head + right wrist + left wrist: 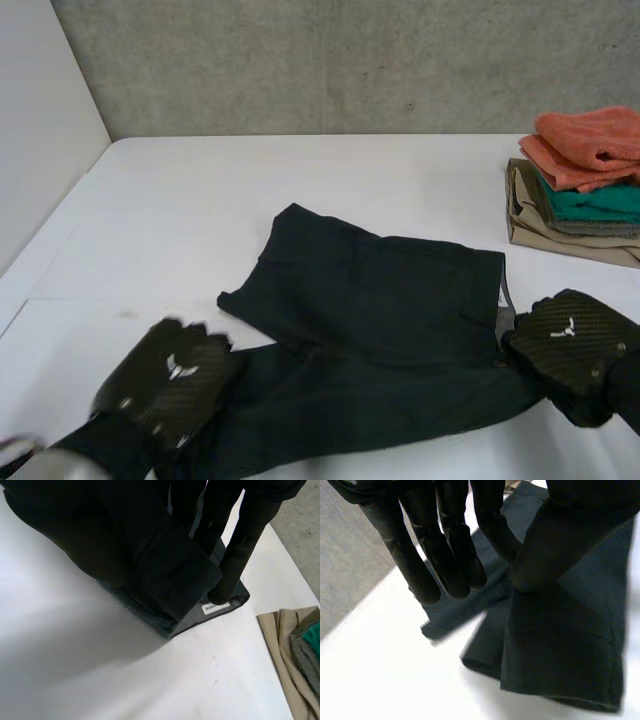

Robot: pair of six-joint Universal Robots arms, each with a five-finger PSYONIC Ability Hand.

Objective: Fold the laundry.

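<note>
Dark trousers (380,310) lie seemingly part-folded at centre frame; right hand (570,340) pinches the waistband, left hand (175,375) hovers open, lower left. Finished stack (585,205) sits upper right.

white table (300,170) | dark trousers (380,320) part-folded | left hand (170,375) at leg end | right hand (570,340) at waistband | folded stack (530,215) far right, orange towel (590,145) on top
</note>
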